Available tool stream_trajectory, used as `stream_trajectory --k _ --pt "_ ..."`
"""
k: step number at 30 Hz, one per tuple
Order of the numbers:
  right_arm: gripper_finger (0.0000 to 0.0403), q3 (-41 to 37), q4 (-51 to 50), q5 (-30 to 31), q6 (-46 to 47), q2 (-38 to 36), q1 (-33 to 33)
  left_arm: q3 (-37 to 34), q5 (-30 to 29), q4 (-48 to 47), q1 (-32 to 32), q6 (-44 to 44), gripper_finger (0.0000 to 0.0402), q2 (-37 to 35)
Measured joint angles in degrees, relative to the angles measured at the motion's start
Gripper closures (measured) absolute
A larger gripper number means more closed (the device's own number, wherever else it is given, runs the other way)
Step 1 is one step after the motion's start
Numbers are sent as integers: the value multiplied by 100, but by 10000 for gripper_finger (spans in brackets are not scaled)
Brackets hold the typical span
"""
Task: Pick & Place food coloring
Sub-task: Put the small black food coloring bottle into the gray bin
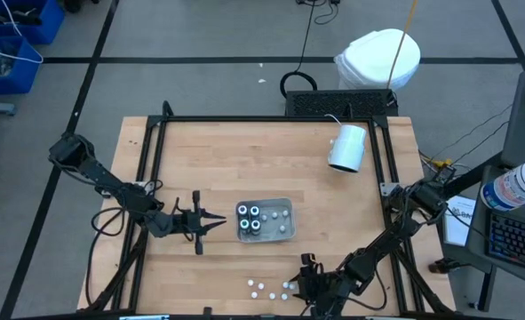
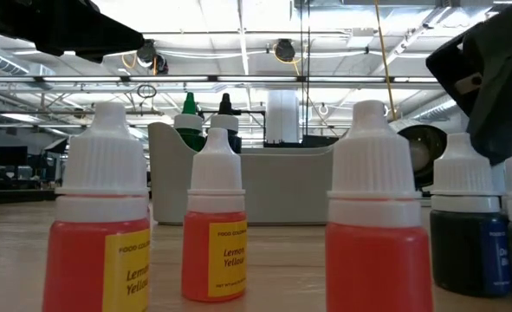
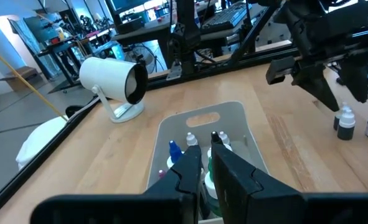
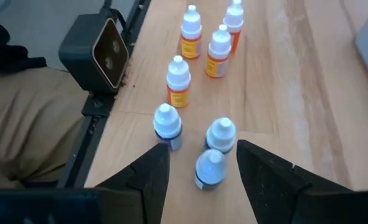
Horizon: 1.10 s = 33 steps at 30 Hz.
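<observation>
Right gripper (image 4: 199,165), fingers spread and empty, is hovering over a dark bottle (image 4: 210,168) at lower centre; crowding neighbours risk toppling. Left gripper (image 3: 202,165) is nearly clenched, apparently empty.

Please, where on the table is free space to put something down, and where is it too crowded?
Free: the bare wood between the white projector and the gray tray, and the far left area behind the left gripper. Crowded: the tray's left half, full of bottles in the tray, and the near edge, where loose bottles stand by the right gripper.

Yellow-labelled orange bottles (image 2: 214,230), white caps; grey tray (image 1: 284,233); light wood table (image 1: 244,160).
</observation>
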Motion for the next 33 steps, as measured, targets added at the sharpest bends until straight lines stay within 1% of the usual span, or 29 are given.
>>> stream_trajectory --k 5,10,12,14,22,25,29,33 --pt "227 0 36 1 -1 164 0 0 0 -2 0 2 355 0" --pt "228 0 12 1 -41 139 -2 0 0 -1 0 54 355 0" --pt "235 2 37 5 -61 116 -4 0 0 -2 1 92 355 0" --pt "249 2 20 5 -65 115 -8 0 0 -2 0 109 355 0" --pt "334 2 -18 -5 -20 118 -20 0 0 -2 0 13 355 0" --pt "359 2 -28 -19 -90 109 -20 0 0 -2 1 29 355 0" --pt "362 0 -189 -434 -312 -186 -35 0 0 -2 0 114 355 0" --pt "360 4 -896 -480 -363 -922 -92 0 0 -2 0 125 355 0"
